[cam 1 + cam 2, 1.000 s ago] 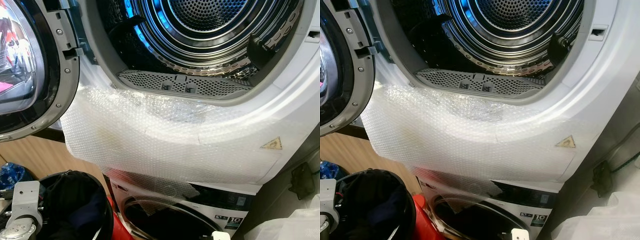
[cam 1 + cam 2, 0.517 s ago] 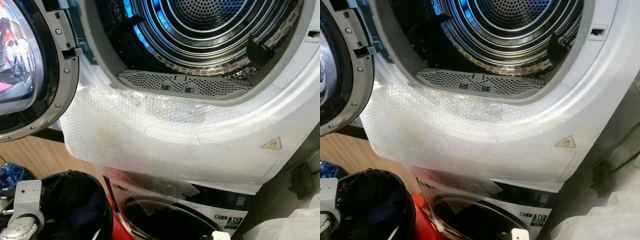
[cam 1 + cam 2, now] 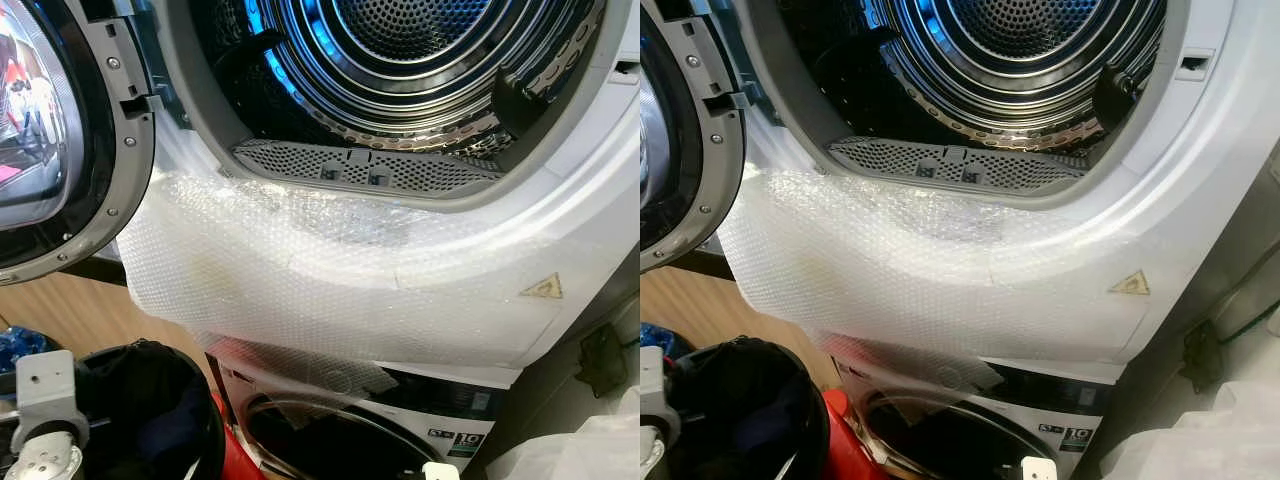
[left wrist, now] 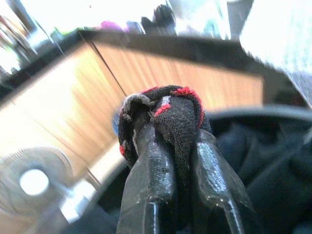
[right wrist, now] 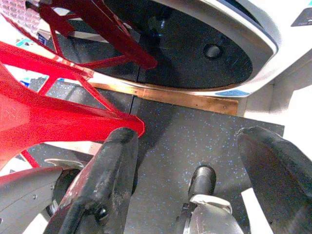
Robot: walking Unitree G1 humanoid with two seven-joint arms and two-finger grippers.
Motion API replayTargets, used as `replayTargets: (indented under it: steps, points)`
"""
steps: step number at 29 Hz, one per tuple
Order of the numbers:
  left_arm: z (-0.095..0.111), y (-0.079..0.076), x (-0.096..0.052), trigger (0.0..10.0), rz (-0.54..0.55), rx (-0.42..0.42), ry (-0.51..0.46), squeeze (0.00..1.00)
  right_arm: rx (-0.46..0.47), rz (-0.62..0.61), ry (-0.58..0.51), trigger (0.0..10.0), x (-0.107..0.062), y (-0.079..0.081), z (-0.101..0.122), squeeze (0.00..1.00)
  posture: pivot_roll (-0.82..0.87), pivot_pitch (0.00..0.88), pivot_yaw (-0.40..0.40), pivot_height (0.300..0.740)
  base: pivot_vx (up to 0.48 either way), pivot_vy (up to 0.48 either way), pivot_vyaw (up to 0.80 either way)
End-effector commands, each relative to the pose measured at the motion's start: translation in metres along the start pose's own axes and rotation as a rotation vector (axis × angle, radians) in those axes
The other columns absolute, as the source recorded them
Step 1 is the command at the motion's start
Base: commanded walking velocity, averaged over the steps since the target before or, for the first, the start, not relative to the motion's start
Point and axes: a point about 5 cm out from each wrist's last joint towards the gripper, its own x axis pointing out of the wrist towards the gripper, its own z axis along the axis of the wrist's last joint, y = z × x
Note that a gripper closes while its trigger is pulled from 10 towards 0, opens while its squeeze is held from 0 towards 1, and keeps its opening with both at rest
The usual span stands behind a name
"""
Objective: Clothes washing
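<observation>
While left gripper point(image 4: 178, 146) clamps black-and-red sock point(image 4: 163, 114) above black laundry basket point(image 3: 150, 400), open dryer drum point(image 3: 420, 60) lies up and rightward of basket; right gripper point(image 5: 195, 180) hangs low, fingers apart.

left arm point(image 3: 45, 415): silver bracket, screw holes | pincer fingers point(image 4: 146, 180): glossy black

The dark speckled floor point(image 5: 195, 141) carries a red frame point(image 5: 44, 112) at left and the washer point(image 5: 253, 29) at the top.

The left gripper point(image 4: 178, 146) is closed with its 2 black fingers point(image 4: 148, 175) clamped on black-and-red cloth point(image 4: 170, 114), while the right gripper point(image 5: 195, 170) is held spread wide apart.
</observation>
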Motion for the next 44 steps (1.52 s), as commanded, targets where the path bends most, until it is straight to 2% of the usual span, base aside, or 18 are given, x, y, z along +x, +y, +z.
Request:
replayTargets:
  steps: [1, 5, 6, 10, 13, 14, 15, 17, 20, 23, 27, 28, 30, 32, 33, 35, 38, 44]
  points:
    - [0.014, 0.005, -0.005, 0.0, 0.059, 0.018, -0.103, 0.00, 0.002, 0.012, 0.004, 10.0, 0.001, 0.004, 0.000, 0.00, 0.20, 0.000, 0.072, 0.740, 0.000, 0.000, 0.00]
    - [0.031, 0.004, -0.009, 0.0, 0.059, 0.029, -0.241, 0.00, 0.003, 0.015, 0.005, 10.0, 0.001, 0.004, 0.000, 0.00, 0.20, 0.000, 0.071, 0.740, 0.000, 0.000, 0.00]
    - [0.050, -0.006, -0.013, 0.0, -0.023, 0.053, -0.383, 0.00, 0.002, 0.018, 0.007, 10.0, 0.001, 0.005, -0.001, 0.00, 0.20, 0.000, 0.070, 0.740, 0.000, 0.000, 0.00]
    - [0.077, -0.039, -0.026, 0.0, -0.330, 0.105, -0.588, 0.00, -0.002, 0.022, 0.009, 10.0, 0.001, 0.006, -0.001, 0.00, 0.21, 0.000, 0.068, 0.740, 0.000, 0.000, 0.00]
    - [0.080, -0.056, -0.029, 0.0, -0.468, 0.153, -0.609, 0.00, -0.006, 0.024, 0.009, 10.0, 0.001, 0.007, -0.001, 0.00, 0.21, 0.000, 0.069, 0.740, 0.000, 0.000, 0.00]
    - [0.078, -0.069, -0.034, 0.0, -0.599, 0.135, -0.590, 0.00, -0.004, 0.024, 0.006, 10.0, 0.001, 0.007, 0.000, 0.00, 0.20, 0.000, 0.073, 0.740, 0.000, 0.000, 0.00]
    - [0.078, -0.069, -0.034, 0.0, -0.599, 0.135, -0.590, 0.00, -0.004, 0.024, 0.006, 10.0, 0.001, 0.007, 0.000, 0.00, 0.20, 0.000, 0.073, 0.740, 0.000, 0.000, 0.00]
    - [0.076, -0.091, -0.044, 0.0, -0.829, 0.112, -0.563, 0.00, -0.004, 0.025, 0.002, 10.0, 0.001, 0.008, 0.001, 0.00, 0.19, 0.000, 0.072, 0.740, 0.000, 0.000, 0.00]
    - [0.074, -0.101, -0.050, 0.0, -0.949, 0.113, -0.559, 0.00, -0.003, 0.026, 0.003, 10.0, 0.001, 0.008, 0.001, 0.00, 0.19, 0.000, 0.073, 0.740, 0.000, 0.000, 0.00]
    - [0.077, -0.126, -0.065, 0.0, -1.199, 0.130, -0.577, 0.00, 0.003, 0.023, 0.006, 10.0, 0.001, 0.007, -0.001, 0.00, 0.19, 0.000, 0.074, 0.740, 0.000, 0.000, 0.00]
    - [0.098, -0.149, -0.082, 0.0, -1.406, 0.149, -0.666, 0.00, 0.008, 0.017, 0.008, 10.0, 0.000, 0.006, -0.002, 0.00, 0.18, 0.000, 0.068, 0.740, 0.000, 0.000, 0.00]
    - [0.113, -0.158, -0.089, 0.0, -1.474, 0.181, -0.757, 0.00, 0.009, 0.017, 0.009, 10.0, 0.000, 0.005, -0.003, 0.00, 0.17, 0.000, 0.071, 0.740, 0.000, 0.000, 0.00]
    - [0.136, -0.165, -0.096, 0.0, -1.520, 0.179, -0.870, 0.00, 0.022, 0.009, 0.005, 10.0, 0.000, 0.005, -0.003, 0.00, 0.15, 0.000, 0.078, 0.740, 0.000, 0.000, 0.00]
    - [0.140, -0.166, -0.096, 0.0, -1.526, 0.186, -0.892, 0.00, 0.025, 0.008, 0.004, 10.0, 0.000, 0.004, -0.003, 0.00, 0.14, 0.000, 0.081, 0.740, 0.000, 0.000, 0.00]
    - [0.171, -0.170, -0.100, 0.0, -1.553, 0.200, -1.037, 0.00, 0.036, 0.000, 0.006, 10.0, -0.001, 0.001, -0.007, 0.00, 0.12, 0.000, 0.084, 0.740, 0.000, 0.000, 0.00]
    - [0.187, -0.172, -0.100, 0.0, -1.555, 0.209, -1.104, 0.00, 0.041, -0.006, 0.010, 10.0, -0.002, -0.001, -0.009, 0.00, 0.12, 0.000, 0.084, 0.740, 0.000, 0.000, 0.00]
    - [0.234, -0.177, -0.080, 0.0, -1.463, 0.203, -1.233, 0.00, 0.034, -0.020, 0.046, 10.0, -0.006, -0.009, -0.026, 0.00, 0.11, 0.000, 0.077, 0.740, 0.000, 0.000, 0.00]
    - [0.281, -0.180, -0.044, 0.0, -1.330, 0.226, -1.291, 0.00, 0.028, -0.037, 0.073, 10.0, -0.014, -0.023, -0.045, 0.00, 0.07, 0.000, 0.064, 0.740, 0.000, 0.000, 0.00]
